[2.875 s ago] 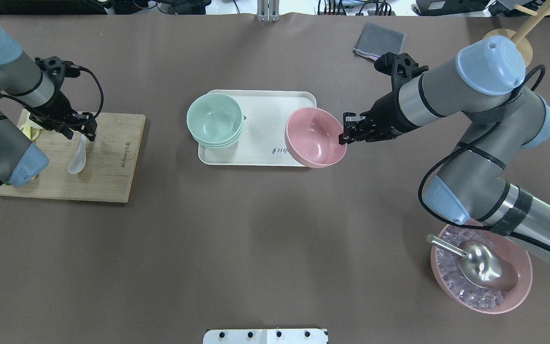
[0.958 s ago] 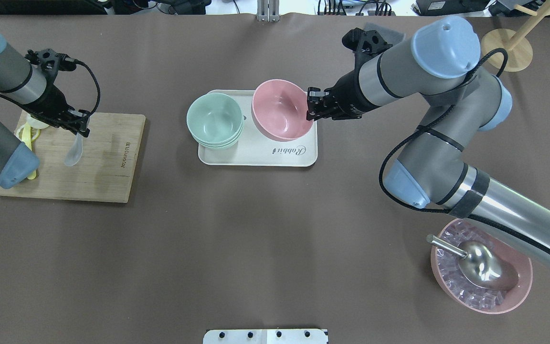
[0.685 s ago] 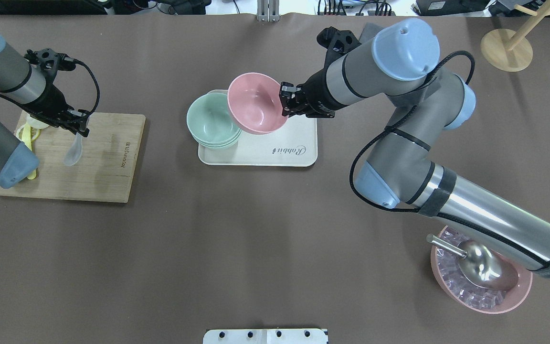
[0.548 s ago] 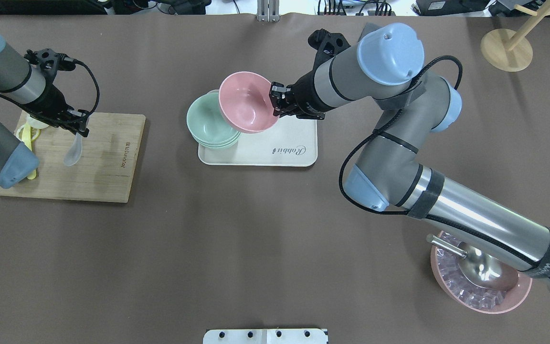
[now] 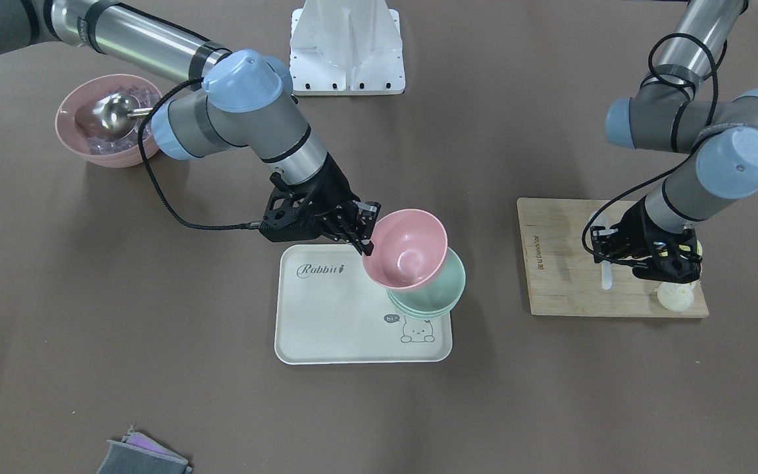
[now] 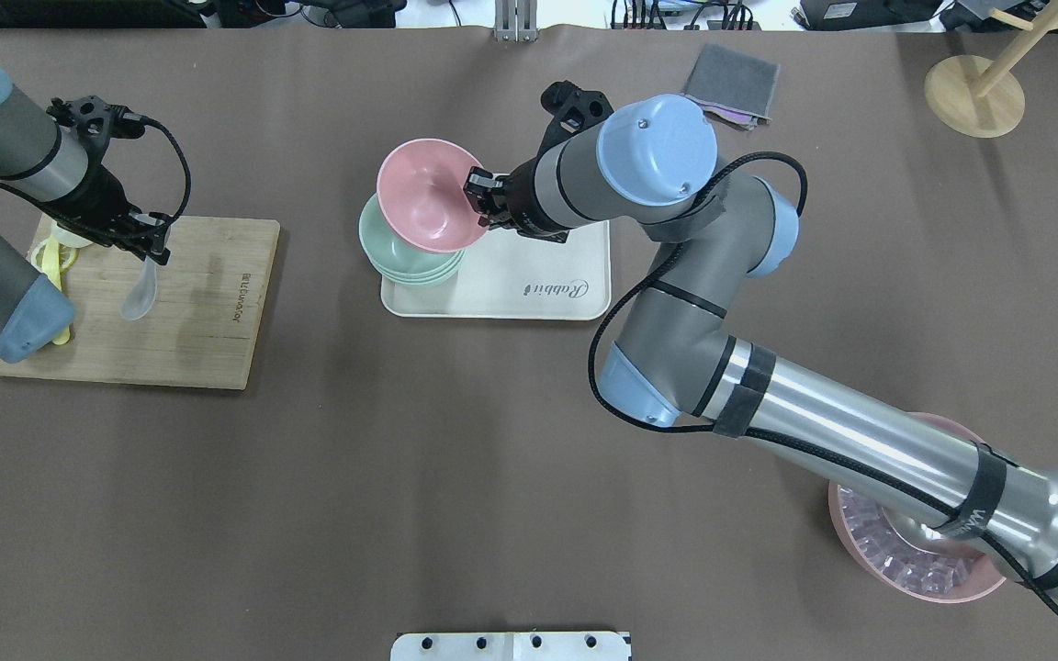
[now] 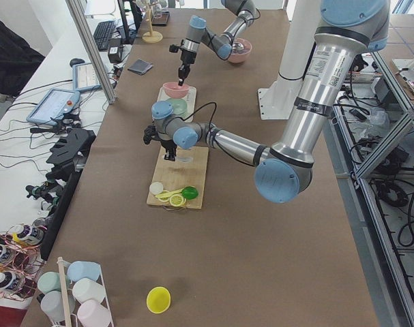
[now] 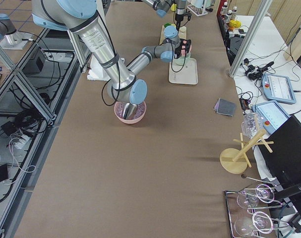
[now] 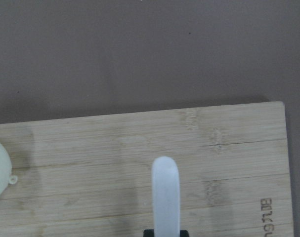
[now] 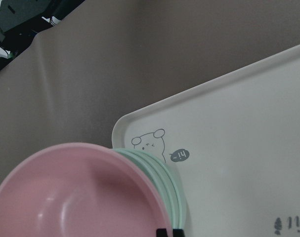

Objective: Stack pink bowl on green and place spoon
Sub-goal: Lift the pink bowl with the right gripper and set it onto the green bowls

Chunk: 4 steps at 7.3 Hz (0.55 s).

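Note:
My right gripper (image 6: 478, 193) is shut on the rim of the pink bowl (image 6: 423, 195) and holds it tilted just over the stack of green bowls (image 6: 400, 263), offset to the far side. I cannot tell whether they touch. The stack stands at the left end of the white tray (image 6: 529, 285). In the right wrist view the pink bowl (image 10: 80, 192) overlaps the green rims (image 10: 174, 192). My left gripper (image 6: 151, 248) is shut on the handle of the white spoon (image 6: 141, 292), which hangs over the wooden board (image 6: 208, 312). The spoon also shows in the left wrist view (image 9: 166, 197).
A pink bowl of ice (image 6: 915, 569) sits at the near right, partly under my right arm. A grey cloth (image 6: 731, 83) and a wooden stand (image 6: 974, 83) lie at the far right. Yellow pieces (image 6: 50, 262) lie at the board's left end.
My right arm has carried the pink bowl left from the tray's right end to over the green stack. My left gripper closed on the spoon, rose a little and has stayed nearly still since.

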Motion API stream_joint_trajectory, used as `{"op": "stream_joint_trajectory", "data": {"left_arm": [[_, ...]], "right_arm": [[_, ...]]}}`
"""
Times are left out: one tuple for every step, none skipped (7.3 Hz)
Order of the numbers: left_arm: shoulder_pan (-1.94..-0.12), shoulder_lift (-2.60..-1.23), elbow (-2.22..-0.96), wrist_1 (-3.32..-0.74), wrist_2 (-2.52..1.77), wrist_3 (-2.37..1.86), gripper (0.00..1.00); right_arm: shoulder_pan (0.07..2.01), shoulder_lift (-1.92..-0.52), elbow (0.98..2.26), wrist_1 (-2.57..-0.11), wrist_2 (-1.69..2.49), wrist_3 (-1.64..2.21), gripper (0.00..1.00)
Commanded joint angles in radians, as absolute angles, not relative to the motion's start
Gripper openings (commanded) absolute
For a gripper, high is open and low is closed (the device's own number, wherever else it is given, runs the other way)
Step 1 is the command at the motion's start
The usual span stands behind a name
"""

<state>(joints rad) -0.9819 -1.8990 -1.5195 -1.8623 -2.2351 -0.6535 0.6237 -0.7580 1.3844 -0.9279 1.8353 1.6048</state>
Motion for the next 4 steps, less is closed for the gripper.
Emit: {"op": "stream_joint_trajectory", "data": {"left_arm": [[-0.982, -1.899, -1.517, -1.862, -2.235, -0.653, 0.00], [-0.982, -1.899, -1.513, -1.862, -2.235, -0.653, 0.00], [-0.982, -1.899, -1.511, -1.862, -2.235, -0.653, 0.00], [-0.982, -1.899, -1.511, -1.862, -2.235, -0.653, 0.00]], "right_arm": [[0.615, -0.698, 1.304, -0.927, 1.815, 1.600, 0.00], [0.614, -0.686, 1.284, -0.927, 1.813, 1.598, 0.00], [0.608, -0.675, 1.272, -0.927, 1.799, 1.597, 0.00], [0.606, -0.672, 1.270, -0.927, 1.796, 1.597, 0.00]]}}
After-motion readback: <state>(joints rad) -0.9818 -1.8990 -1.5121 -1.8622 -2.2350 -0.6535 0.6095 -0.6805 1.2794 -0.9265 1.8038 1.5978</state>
